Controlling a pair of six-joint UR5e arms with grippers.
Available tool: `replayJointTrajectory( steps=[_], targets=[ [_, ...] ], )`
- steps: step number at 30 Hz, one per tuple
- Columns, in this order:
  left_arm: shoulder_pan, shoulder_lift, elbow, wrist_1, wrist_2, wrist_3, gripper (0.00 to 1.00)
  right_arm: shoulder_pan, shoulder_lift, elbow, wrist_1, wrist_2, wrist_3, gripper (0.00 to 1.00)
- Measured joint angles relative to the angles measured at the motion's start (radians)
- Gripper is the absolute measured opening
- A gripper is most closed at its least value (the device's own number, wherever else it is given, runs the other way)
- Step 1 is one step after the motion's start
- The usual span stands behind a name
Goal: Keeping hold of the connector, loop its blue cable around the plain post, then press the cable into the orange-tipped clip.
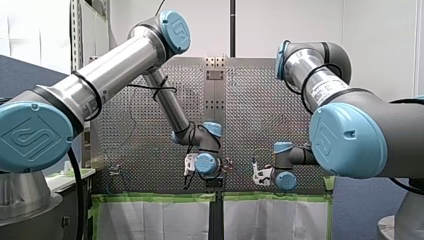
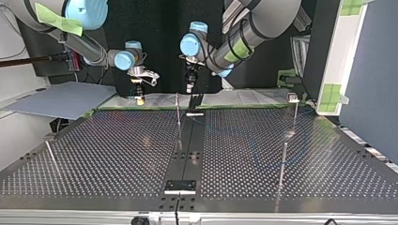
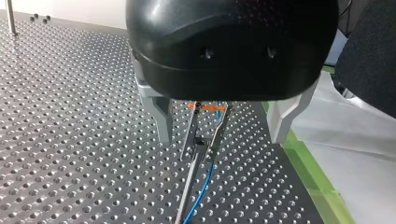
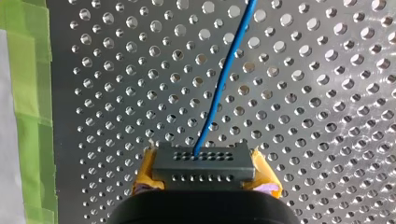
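Front view, my left gripper [image 1: 191, 166]: hanging low over the perforated table [image 1: 150, 130], close to its middle seam; fingers too small to read here.
Front view, my right gripper [image 1: 260, 175]: hovering just right of the seam, apart from the left one.
Top view, right gripper [image 2: 139, 93]: sitting at the table's far edge, left of centre, with yellow showing at its tip.
Top view, left gripper [image 2: 189, 86]: pointing down at the far edge, near the middle.
Top view, bare post [image 2: 283, 163]: standing upright at the near right, well apart from both grippers.
Left wrist view, jaws: standing wide open, gripping nothing; metal fingers [image 3: 163, 122] straddling the clip [image 3: 210, 108].
Left wrist view, clip: showing its orange tip between the fingers.
Left wrist view, blue cable [image 3: 201, 191]: running along the table up to the clip; cannot tell whether it is seated.
Right wrist view, jaws: closing on the connector [image 4: 203, 163], yellow pads [image 4: 145, 173] pressing at both ends.
Right wrist view, cable: leaving the connector's face and running ahead across the table.
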Motion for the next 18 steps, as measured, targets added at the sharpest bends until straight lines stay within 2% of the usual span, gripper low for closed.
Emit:
replayJointTrajectory(
  steps=[8, 18],
  targets=[
    [-0.001, 0.0, 0.0, -0.012, -0.001, 0.0, 1.0, 0.003, 0.0, 0.0, 0.0, -0.004, 0.001, 0.0],
    [-0.001, 0.0, -0.001, -0.011, -0.001, 0.003, 1.0, 0.005, 0.0, 0.0, -0.001, -0.029, 0.003, 0.0]
  ],
)
